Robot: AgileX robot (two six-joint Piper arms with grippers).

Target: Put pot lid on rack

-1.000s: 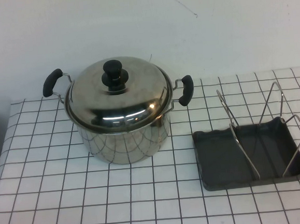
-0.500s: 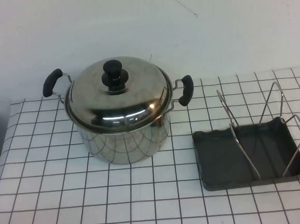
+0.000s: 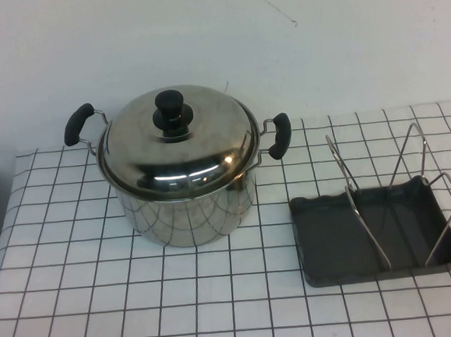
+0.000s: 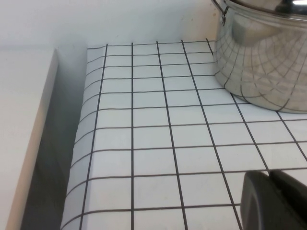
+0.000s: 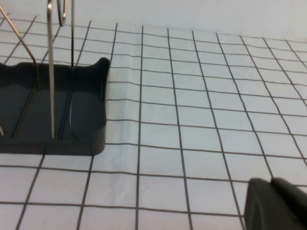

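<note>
Nothing has moved since the earlier frames; the pot lid (image 3: 177,153) sits on the pot (image 3: 188,206), rack (image 3: 384,203) empty beside it. Left gripper (image 4: 276,201) and right gripper (image 5: 276,203) hover low, jaws pressed together; next, reach for the knob (image 3: 173,112).

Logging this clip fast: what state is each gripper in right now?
Left gripper: shut; only a dark tip shows low over the table, near the pot, holding nothing.
Right gripper: shut; beside the rack, holding nothing.
</note>
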